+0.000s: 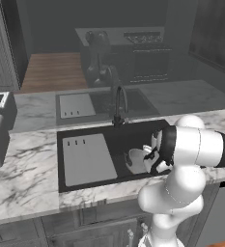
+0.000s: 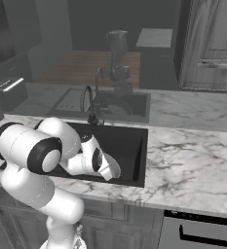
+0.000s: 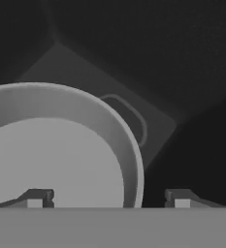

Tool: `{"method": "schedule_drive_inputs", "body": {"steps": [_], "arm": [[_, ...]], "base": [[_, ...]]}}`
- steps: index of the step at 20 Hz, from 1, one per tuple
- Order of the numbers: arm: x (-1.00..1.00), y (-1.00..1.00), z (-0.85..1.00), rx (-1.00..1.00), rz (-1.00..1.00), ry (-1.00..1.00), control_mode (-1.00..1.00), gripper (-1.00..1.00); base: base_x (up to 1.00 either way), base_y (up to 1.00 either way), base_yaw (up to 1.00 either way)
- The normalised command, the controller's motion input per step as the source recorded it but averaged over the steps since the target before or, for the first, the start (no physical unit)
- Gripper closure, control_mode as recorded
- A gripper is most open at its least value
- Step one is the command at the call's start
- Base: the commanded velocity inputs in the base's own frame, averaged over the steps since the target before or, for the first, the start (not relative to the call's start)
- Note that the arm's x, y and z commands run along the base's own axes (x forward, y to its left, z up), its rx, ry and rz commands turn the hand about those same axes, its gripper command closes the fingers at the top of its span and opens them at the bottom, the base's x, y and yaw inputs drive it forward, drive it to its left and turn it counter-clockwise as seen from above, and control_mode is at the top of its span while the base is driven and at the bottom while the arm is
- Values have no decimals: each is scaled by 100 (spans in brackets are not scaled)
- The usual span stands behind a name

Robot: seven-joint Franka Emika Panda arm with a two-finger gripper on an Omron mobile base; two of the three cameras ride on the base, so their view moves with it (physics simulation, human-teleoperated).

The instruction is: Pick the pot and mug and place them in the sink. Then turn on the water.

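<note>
Gripper wide open, straddling rim of shallow grey metal pot in black sink, holding nothing; careless lift could snag rim, tip pot.

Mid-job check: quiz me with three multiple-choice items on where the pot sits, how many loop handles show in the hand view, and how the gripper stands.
1. The wide grey metal pot sits:
A on the counter
B in the black rectangular sink
C on the stove

2. Loop handles on the pot in the hand view:
A one
B two
C three

3. The gripper is:
A shut on the rim
B open astride the rim
C shut beside the pot

Answers: 1 B, black basin walls surround it. 2 A, one loop past the rim. 3 B, fingertips apart, rim between.
</note>
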Motion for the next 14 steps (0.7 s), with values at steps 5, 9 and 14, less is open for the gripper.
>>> {"method": "schedule_drive_inputs", "body": {"steps": [5,9,14], "arm": [[0,-7,24,0,0,0,-100,-100],[-6,-28,84,6,0,0,-100,-100],[-5,-44,94,12,3,0,-100,-100]], "base": [[0,0,0],[0,0,0],[0,0,0]]}}
